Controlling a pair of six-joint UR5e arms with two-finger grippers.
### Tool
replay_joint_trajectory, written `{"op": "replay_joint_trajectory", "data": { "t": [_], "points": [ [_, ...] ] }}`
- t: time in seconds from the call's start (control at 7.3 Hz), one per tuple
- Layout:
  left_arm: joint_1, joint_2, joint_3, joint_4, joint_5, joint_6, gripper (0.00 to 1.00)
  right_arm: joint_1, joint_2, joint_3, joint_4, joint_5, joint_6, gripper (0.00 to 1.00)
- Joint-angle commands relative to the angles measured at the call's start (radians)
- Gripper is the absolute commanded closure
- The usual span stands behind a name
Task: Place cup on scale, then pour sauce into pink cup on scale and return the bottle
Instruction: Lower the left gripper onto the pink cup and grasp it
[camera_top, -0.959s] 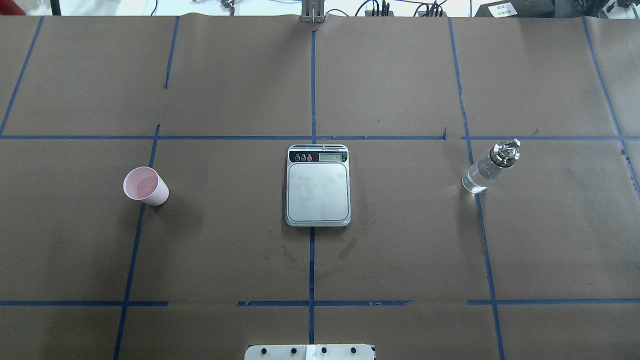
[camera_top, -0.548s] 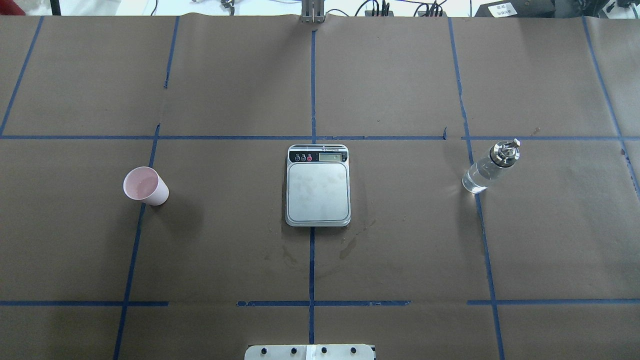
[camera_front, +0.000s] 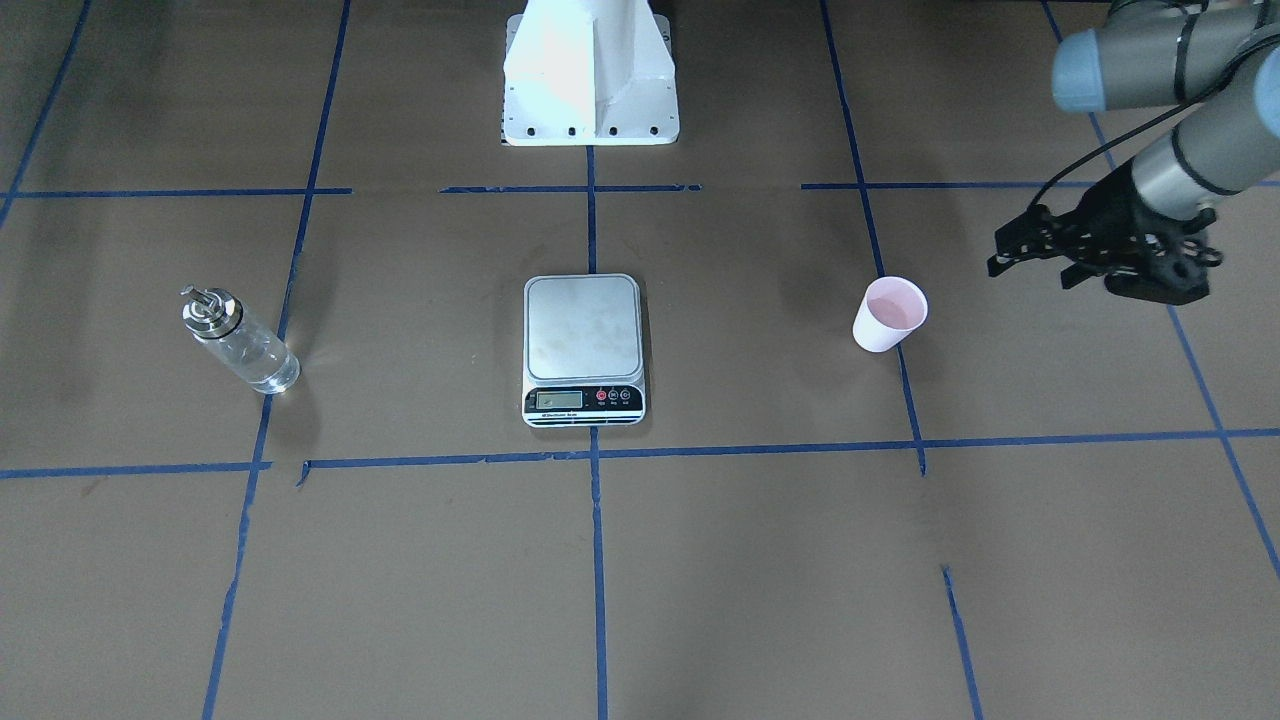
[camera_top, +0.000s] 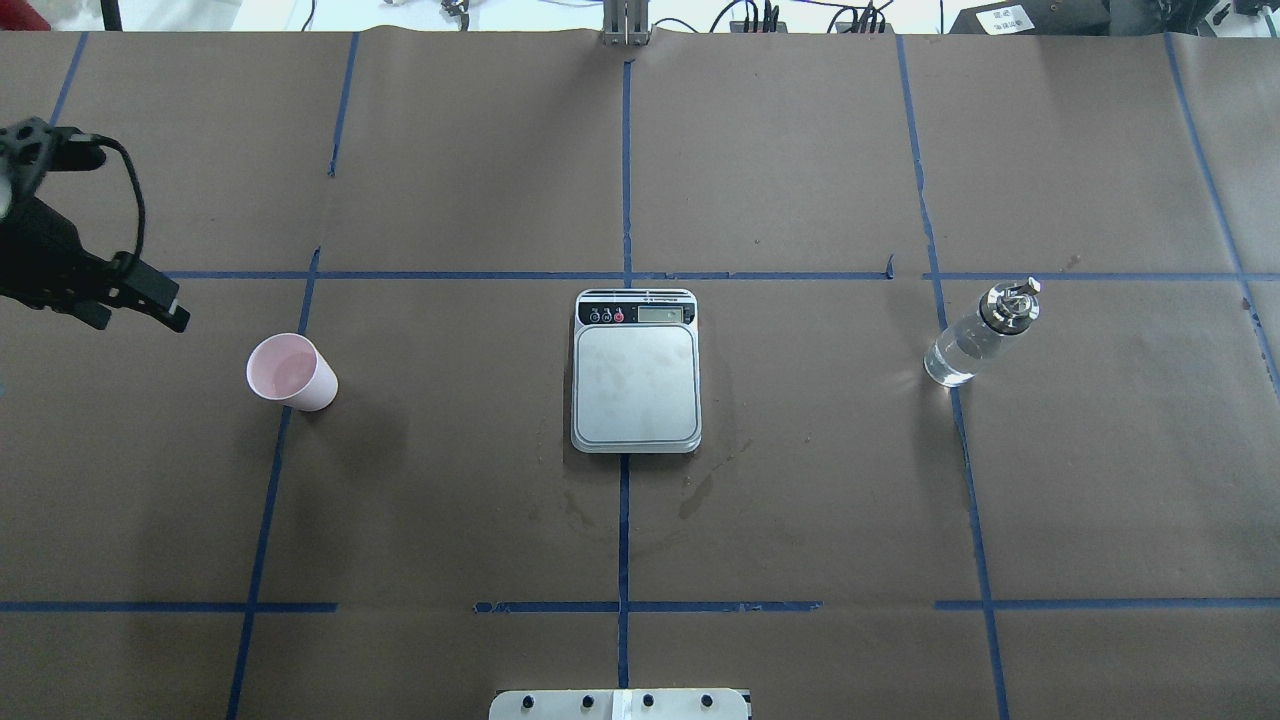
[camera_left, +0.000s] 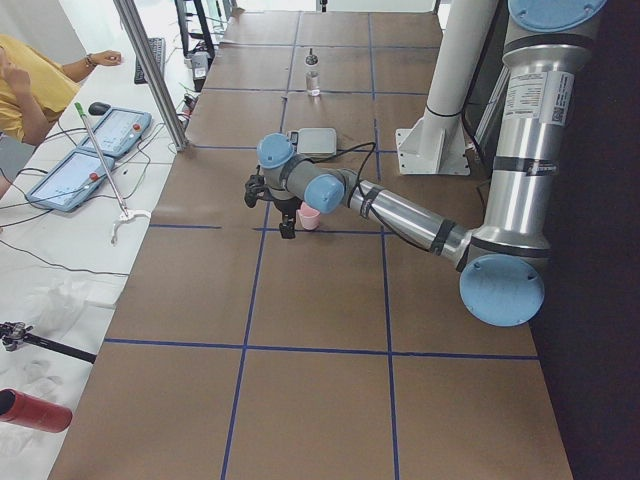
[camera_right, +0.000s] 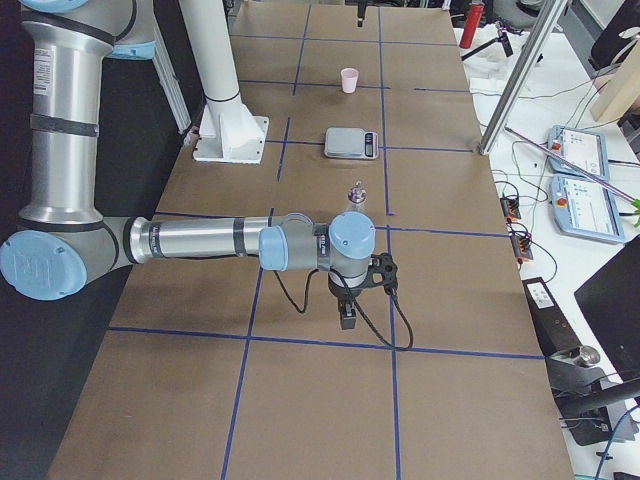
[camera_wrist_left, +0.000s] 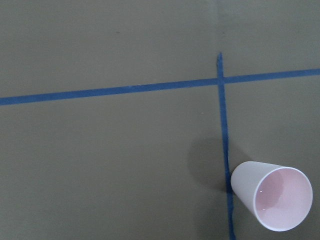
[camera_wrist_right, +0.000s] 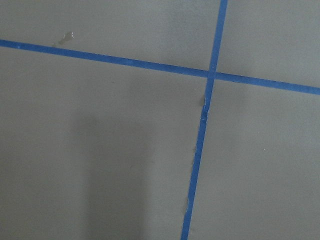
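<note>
Starting at the far left of the overhead view: the black left gripper (camera_top: 140, 312) hangs over the table's left part, jaws apart with nothing between them. The small pale pink tapered paper cup (camera_top: 290, 372) stands upright on the table just right of and below those jaws in the frame, near them but not touching. In the left wrist view it sits in the bottom right corner, mouth up, right on a blue tape line (camera_wrist_left: 223, 130).

Dead centre is the small flat square kitchen scale with a brushed steel plate (camera_top: 636, 372), plate bare, and some darker blotches (camera_top: 690, 495) on the paper just below it. Well off to the right, the clear cylindrical glass bottle with a silver collar and spout (camera_top: 975, 335) stands upright, the clear water-like sauce (camera_top: 950, 362) showing through the glass.

The right gripper (camera_right: 347, 318) only shows in the right side view, high over the table, well apart from the bottle. Can't tell how its jaws stand.

The table (camera_top: 450, 180) is covered in brown paper gridded with blue tape. In the left side view, upper left corner, a person in a yellow top (camera_left: 25, 85) sits by two tablet-style controllers (camera_left: 100, 130).
</note>
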Motion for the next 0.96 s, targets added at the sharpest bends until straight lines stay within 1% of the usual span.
{"op": "replay_joint_trajectory", "data": {
  "t": [0.0,0.27,0.68,0.82],
  "points": [
    [0.066,-0.024,0.018,-0.012,0.067,-0.041,0.00,-0.002,0.000,0.000,-0.002,0.033,0.003,0.00],
    [0.095,-0.075,0.076,-0.020,0.070,-0.045,0.00,-0.002,0.000,0.002,0.012,0.035,-0.002,0.00],
    [0.120,-0.086,0.127,-0.054,0.072,-0.045,0.00,-0.002,-0.014,-0.001,0.057,0.032,0.001,0.00],
    [0.131,-0.086,0.144,-0.087,0.072,-0.045,0.00,-0.002,-0.014,-0.001,0.057,0.034,0.001,0.00]
  ]
}}
